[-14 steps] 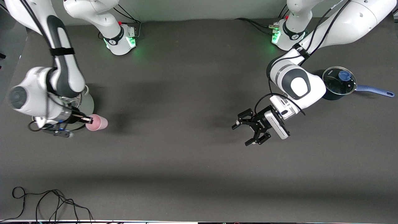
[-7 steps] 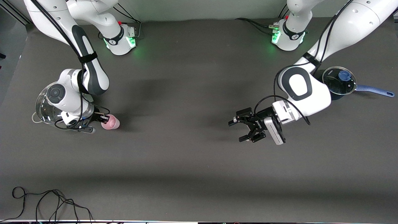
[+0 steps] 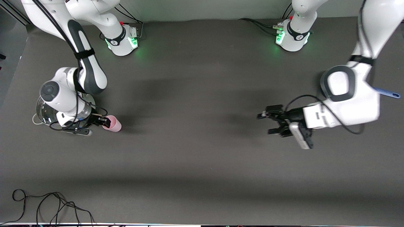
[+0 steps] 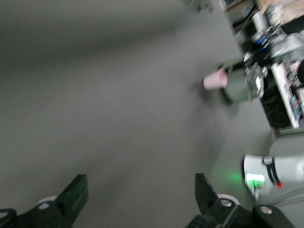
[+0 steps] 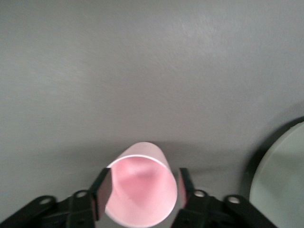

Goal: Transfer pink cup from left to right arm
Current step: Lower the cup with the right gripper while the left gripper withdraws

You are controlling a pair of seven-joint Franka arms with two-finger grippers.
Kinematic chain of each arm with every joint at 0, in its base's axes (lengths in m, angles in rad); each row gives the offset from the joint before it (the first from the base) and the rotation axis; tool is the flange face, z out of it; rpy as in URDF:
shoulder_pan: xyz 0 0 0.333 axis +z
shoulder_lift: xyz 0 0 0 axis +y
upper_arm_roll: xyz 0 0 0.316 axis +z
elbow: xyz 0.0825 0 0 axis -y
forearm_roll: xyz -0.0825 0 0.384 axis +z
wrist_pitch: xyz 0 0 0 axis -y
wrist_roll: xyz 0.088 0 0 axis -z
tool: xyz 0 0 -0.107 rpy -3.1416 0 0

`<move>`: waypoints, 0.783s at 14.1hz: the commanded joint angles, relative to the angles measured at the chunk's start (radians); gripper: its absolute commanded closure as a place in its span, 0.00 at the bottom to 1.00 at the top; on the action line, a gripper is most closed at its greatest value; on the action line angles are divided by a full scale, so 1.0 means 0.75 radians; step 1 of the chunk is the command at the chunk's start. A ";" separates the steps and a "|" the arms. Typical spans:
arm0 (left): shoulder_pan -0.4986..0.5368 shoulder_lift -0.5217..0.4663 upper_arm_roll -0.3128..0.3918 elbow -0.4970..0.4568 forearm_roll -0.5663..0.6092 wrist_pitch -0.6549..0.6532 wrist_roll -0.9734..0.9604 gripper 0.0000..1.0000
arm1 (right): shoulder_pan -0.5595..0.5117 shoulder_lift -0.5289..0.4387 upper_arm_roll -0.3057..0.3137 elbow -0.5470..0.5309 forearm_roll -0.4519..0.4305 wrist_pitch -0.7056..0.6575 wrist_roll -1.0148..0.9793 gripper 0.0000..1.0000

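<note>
1. The right gripper point(image 3: 101, 121), at the right arm's end of the table, is letting go of the pink cup point(image 3: 113, 123); the right wrist view shows its two fingers point(image 5: 103, 189) standing on either side of the cup's point(image 5: 141, 190) wall, just below the rim, opening.

2. The cup is upright between the fingers, mouth turned up toward the wrist camera and its base pointing down. Whether it is touching the table point(image 3: 195, 164) or hanging just above it cannot be told.

3. The opening fingers are sitting near the rim, so the tapered base is left free; judged from the task, this would give a second gripper room to take hold.

4. A glass-lidded pot point(image 3: 47, 110) is standing just beside the right gripper, partly under the right arm's wrist; its pale edge point(image 5: 280, 180) is showing in the right wrist view, apart from the cup.

5. The left gripper point(image 3: 274, 123) is hanging over bare table toward the left arm's end, well apart from the cup. Its fingers point(image 4: 73, 197) are spread wide with nothing between them, pointed toward the cup point(image 4: 214, 80), which appears small in the left wrist view.

6. A blue handle point(image 3: 387, 93) is sticking out from under the left arm.

7. Although the task names a left-to-right transfer, the right arm is letting go of the cup, so the handover may already be done.
</note>
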 commanded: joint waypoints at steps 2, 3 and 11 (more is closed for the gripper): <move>0.099 -0.037 0.014 0.221 0.355 -0.457 -0.318 0.00 | 0.010 -0.221 -0.009 0.059 -0.031 -0.235 0.008 0.00; 0.130 -0.037 0.014 0.275 0.463 -0.533 -0.339 0.00 | 0.010 -0.252 -0.009 0.112 -0.072 -0.320 0.008 0.00; 0.316 -0.086 0.016 0.486 0.822 -0.855 -0.418 0.00 | -0.004 -0.315 -0.021 0.763 -0.277 -1.239 0.032 0.00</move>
